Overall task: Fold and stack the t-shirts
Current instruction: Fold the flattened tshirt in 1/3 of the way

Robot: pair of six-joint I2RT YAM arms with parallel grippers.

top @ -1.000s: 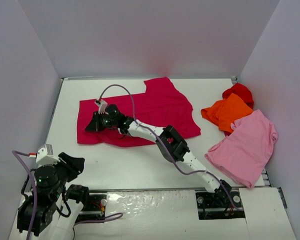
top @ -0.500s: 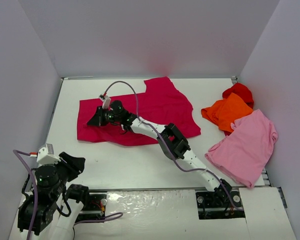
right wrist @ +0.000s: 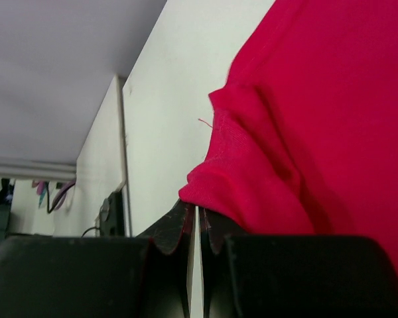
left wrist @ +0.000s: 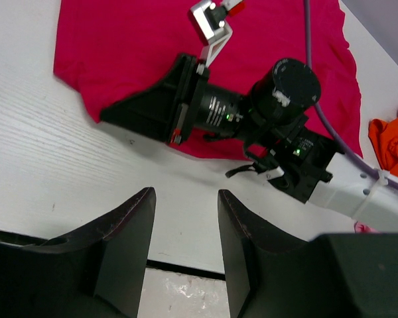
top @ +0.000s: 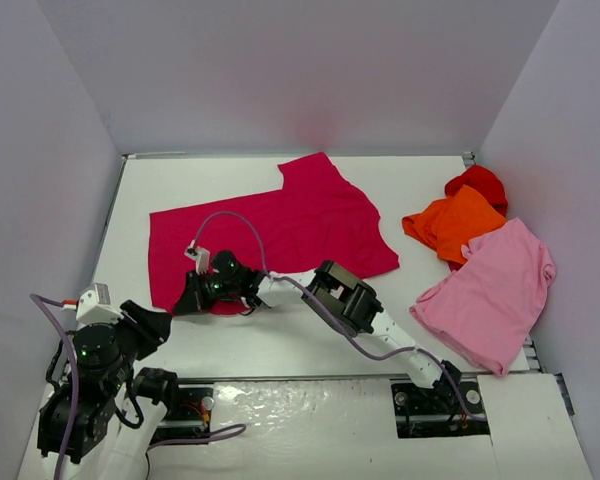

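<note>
The large crimson t-shirt (top: 280,220) lies spread across the far middle of the table. My right gripper (top: 184,300) reaches left to the shirt's near-left corner and is shut on a fold of its hem (right wrist: 252,179); the cloth bunches at the fingertips. The left wrist view shows the same gripper (left wrist: 119,114) lying on the crimson cloth (left wrist: 132,46). My left gripper (left wrist: 186,199) is open and empty, hovering over bare table near its base (top: 152,326). The orange shirt (top: 458,225), bright red shirt (top: 477,183) and light pink shirt (top: 495,295) lie heaped at the right.
White walls enclose the table on the left, back and right. The right arm's links and purple cable (top: 230,222) stretch over the crimson shirt and the table's near middle. The table's near edge (top: 300,378) runs just ahead of both bases.
My right gripper has pulled the crimson shirt's near-left corner toward the near edge, and the shirt's left part now lies flatter and wider. The left arm has barely moved.
</note>
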